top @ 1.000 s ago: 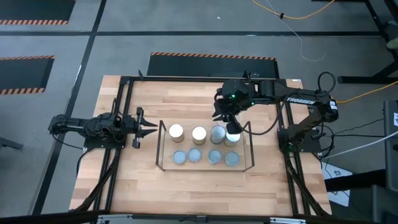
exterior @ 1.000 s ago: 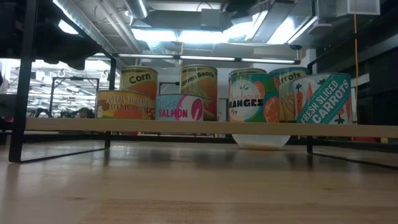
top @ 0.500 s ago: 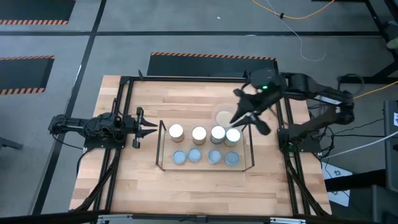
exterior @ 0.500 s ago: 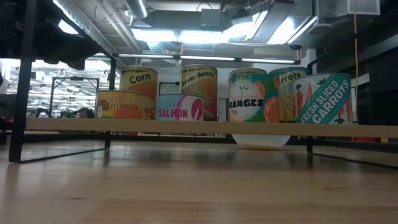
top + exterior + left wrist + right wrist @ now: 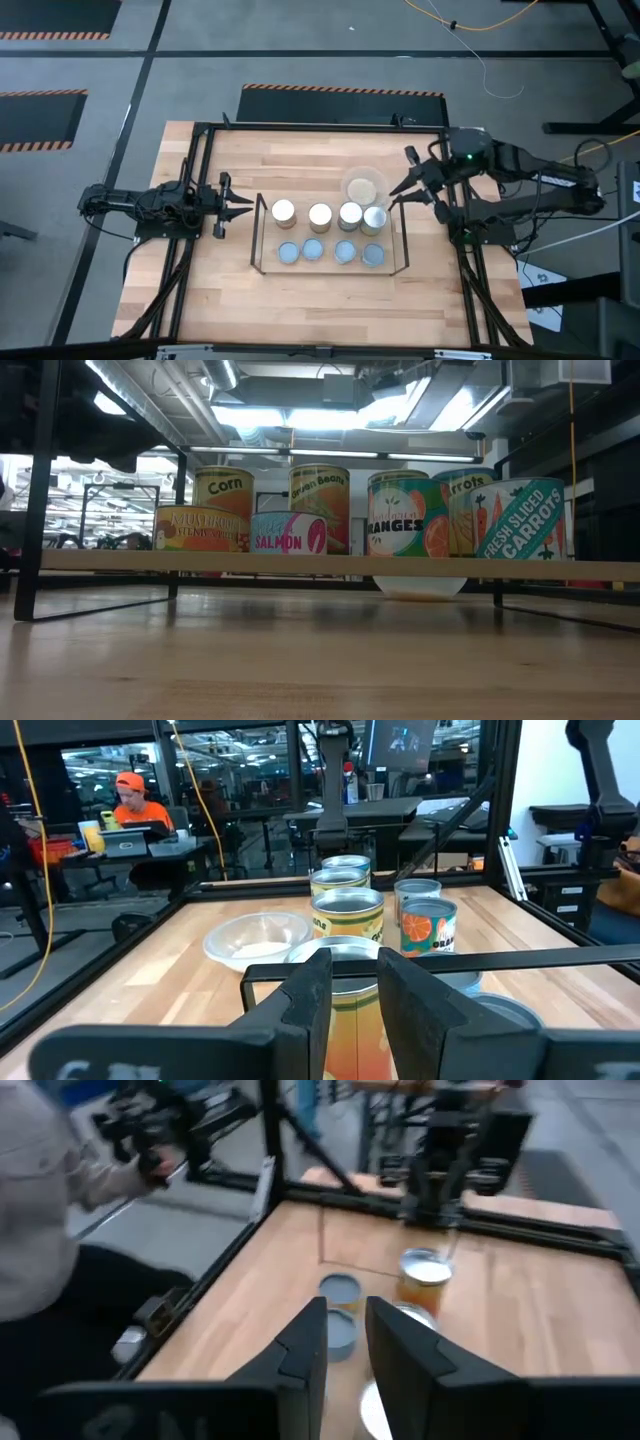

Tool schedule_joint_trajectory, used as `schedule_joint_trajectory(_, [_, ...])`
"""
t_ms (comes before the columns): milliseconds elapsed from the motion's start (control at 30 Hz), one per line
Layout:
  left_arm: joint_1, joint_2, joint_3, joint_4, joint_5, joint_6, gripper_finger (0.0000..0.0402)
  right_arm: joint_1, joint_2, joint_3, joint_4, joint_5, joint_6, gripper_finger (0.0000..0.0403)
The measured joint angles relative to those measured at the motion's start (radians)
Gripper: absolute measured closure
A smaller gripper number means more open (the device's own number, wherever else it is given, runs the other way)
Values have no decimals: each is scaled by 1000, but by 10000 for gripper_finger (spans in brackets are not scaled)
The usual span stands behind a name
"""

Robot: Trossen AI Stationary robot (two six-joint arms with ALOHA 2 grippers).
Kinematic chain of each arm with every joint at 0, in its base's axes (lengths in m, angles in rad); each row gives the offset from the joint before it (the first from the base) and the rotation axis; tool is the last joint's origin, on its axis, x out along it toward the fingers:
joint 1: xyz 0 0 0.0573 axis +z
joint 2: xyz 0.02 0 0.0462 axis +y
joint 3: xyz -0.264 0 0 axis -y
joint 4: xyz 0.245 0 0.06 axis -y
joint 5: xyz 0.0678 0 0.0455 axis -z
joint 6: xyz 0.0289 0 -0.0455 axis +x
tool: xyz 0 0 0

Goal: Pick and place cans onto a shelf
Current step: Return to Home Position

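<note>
Counted eight cans (image 5: 320,214) upright on the shelf (image 5: 300,232), in two rows of four, none on the bare table (image 5: 330,310). Read off the labels in the low view: Corn, Green Beans, Oranges, Carrots, Mushroom, Salmon, Fresh Sliced Carrots. Logged pale blue-silver tops along the front row and taller cans along the back row. Located the shelf at mid-table, between the two arms. Noted a clear dish (image 5: 364,186) at the shelf's back edge, next to the two right-hand back-row cans; could not tell whether touching the rack. Placed the right gripper (image 5: 395,191) off the shelf's back right corner, just beside the dish and clear of every can. Checked its fingers (image 5: 300,1350) in the right wrist view: drawn together to a narrow slit, nothing between them. Placed the left gripper (image 5: 247,207) just off the shelf's left end, pointing toward the back row. Found it likewise nearly closed in the left wrist view, a thin gap only, nothing held. Observed beyond the table, in the left wrist view, a person (image 5: 130,805) in an orange top seated at a desk.
</note>
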Motion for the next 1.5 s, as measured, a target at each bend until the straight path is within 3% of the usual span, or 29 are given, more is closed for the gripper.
schedule_joint_trajectory(533, [0,0,0,-7,0,7,324,-117,-395,-511,424,108,97,325])
schedule_joint_trajectory(833, [0,0,0,-26,0,6,324,-148,-595,-668,441,126,220,325])
schedule_joint_trajectory(1100, [0,0,0,-25,0,5,324,-148,-780,-770,451,157,228,325])
schedule_joint_trajectory(1500, [0,0,0,-25,0,0,324,-148,-914,-937,514,280,229,325])
